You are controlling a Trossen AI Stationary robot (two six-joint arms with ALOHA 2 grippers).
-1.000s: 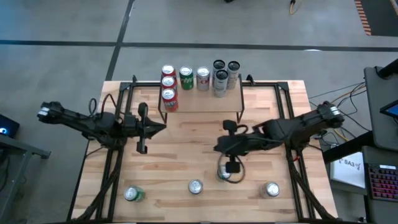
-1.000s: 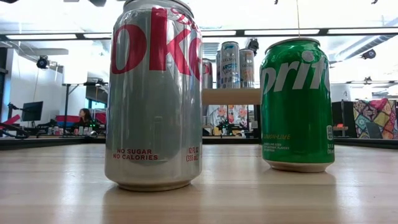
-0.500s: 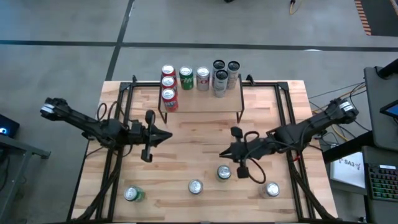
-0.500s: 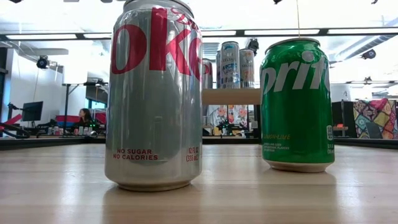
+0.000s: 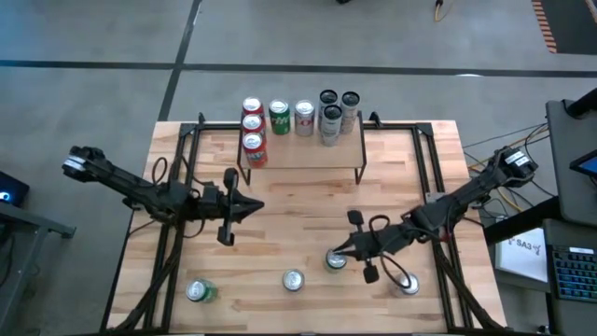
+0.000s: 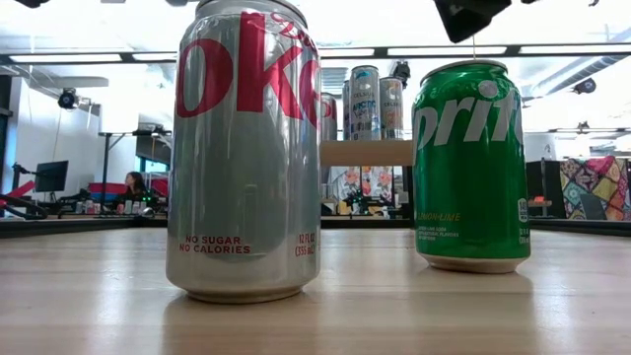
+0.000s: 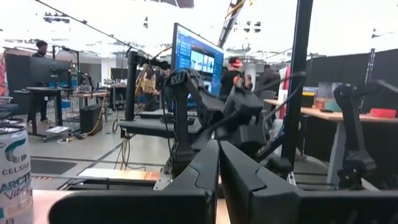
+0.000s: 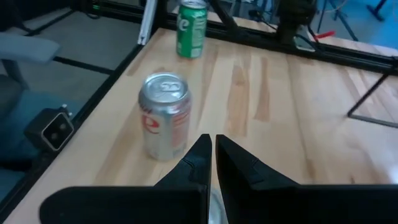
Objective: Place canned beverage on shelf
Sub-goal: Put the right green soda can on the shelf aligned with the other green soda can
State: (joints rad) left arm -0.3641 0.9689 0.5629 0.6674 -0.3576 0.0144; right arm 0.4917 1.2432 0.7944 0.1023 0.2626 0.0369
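The shelf stands at the table's far middle with several cans along its far edge. Four cans stand upright on the tabletop near the near edge: a green can, a silver Diet Coke can, a green Sprite can and a silver can. My right gripper is shut and hangs just above the Sprite can, clear of its top; its fingers point toward the Diet Coke can. My left gripper is shut and empty, in front of the shelf's left part.
Black frame rails run along the table's left and right sides. Bare tabletop lies between the shelf and the row of cans. A cable loop hangs from the right arm near the silver can.
My right gripper has gone toward the table's near edge and down, and now shows at the top of the low view over the Sprite can. My left gripper has gone a little toward the table's right and near edges. No can has moved.
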